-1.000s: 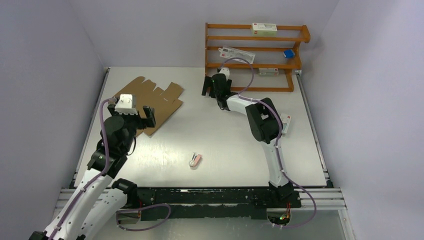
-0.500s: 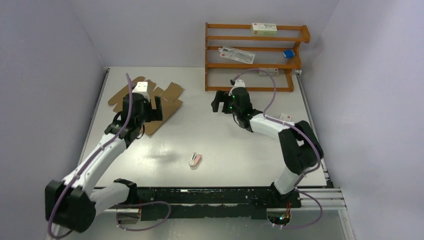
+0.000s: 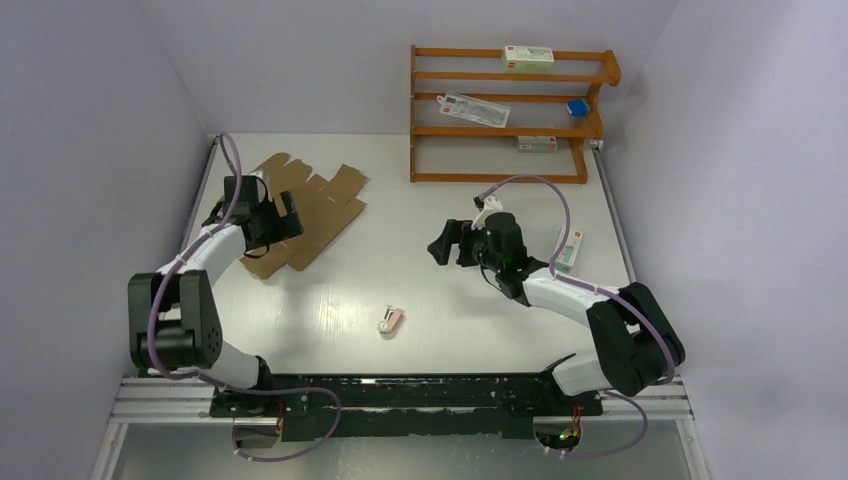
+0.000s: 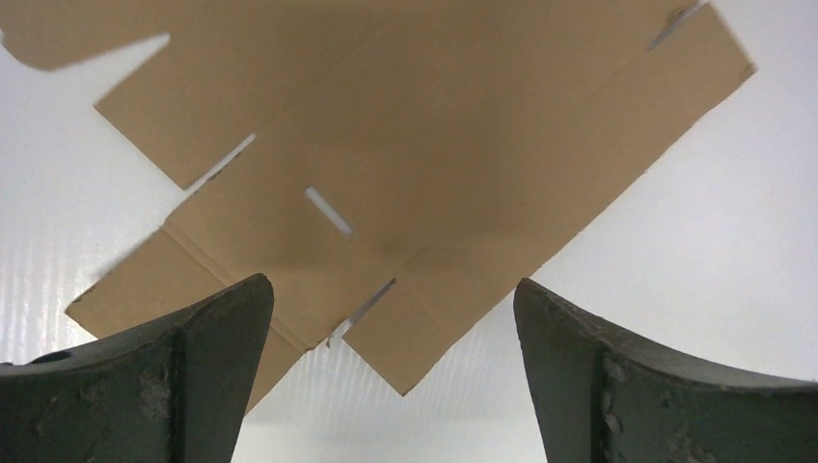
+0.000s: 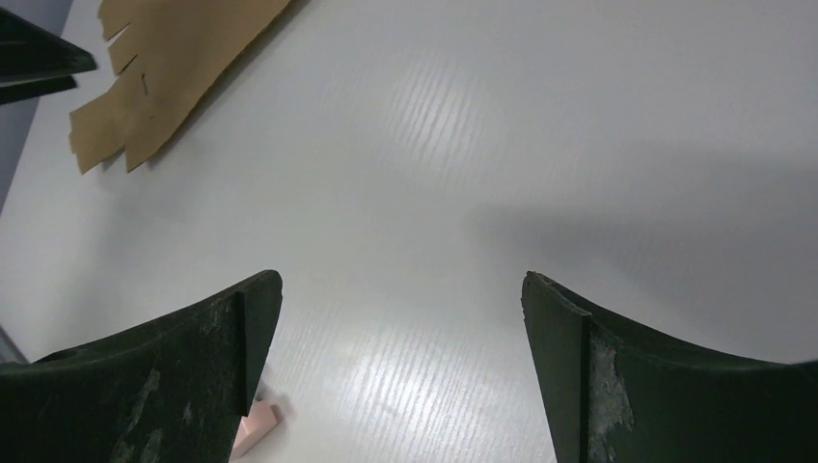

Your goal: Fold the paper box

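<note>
**Location of workpiece.** The paper box (image 3: 325, 200) lies at the far left of the table (image 3: 450, 300). It is an unfolded brown die-cut sheet, flat on the surface, with notched flaps and short slots along its edges.

**End effector state.** The left end effector (image 4: 391, 287) hangs just above the near corner of the sheet with its jaws spread wide, gripping nothing. The right end effector (image 5: 402, 278) is over bare table near the middle, well apart from the sheet, and is likewise wide open and empty.

**Handling characteristics (estimated).**
- The sheet appears light and thin. It is probably stiff within each panel and compliant only along the score lines.
- The table looks smooth, so the sheet is likely to slide under a sideways push.
- No edge is raised for a pinch while the sheet lies flat.

**Recommended hold.** Take a projecting flap at the sheet's outer edge. Pin the adjoining panel with the other end effector. A bend away from a score line would likely leave a permanent crease, and the narrow tabs may tear.
</note>
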Controlling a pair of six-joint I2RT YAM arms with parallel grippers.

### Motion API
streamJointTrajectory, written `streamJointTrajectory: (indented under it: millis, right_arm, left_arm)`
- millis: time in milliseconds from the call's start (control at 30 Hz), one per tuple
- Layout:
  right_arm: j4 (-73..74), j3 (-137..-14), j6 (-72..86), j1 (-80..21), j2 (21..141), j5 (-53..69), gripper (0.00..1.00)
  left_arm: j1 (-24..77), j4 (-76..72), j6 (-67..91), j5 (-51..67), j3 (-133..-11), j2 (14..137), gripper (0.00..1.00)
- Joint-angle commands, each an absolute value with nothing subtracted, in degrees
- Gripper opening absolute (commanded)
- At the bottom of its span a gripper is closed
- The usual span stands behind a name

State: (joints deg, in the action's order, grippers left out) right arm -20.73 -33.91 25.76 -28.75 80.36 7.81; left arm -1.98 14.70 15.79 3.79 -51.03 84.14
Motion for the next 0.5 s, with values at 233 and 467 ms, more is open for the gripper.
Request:
streamJointTrajectory:
  millis: [233, 467]
  right_arm:
    - [-26.83, -31.37, 27.59, -29.16, 78.88, 14.33, 1.00]
    - [-25.23, -30.66, 26.19, -29.16, 77.49, 12.98, 1.00]
  left_arm:
    - [-5.92, 17.39, 15.35, 12.07, -52.51, 89.57, 1.00]
    - [-6.06, 18.27, 14.47, 16.22, -51.23, 90.70, 1.00]
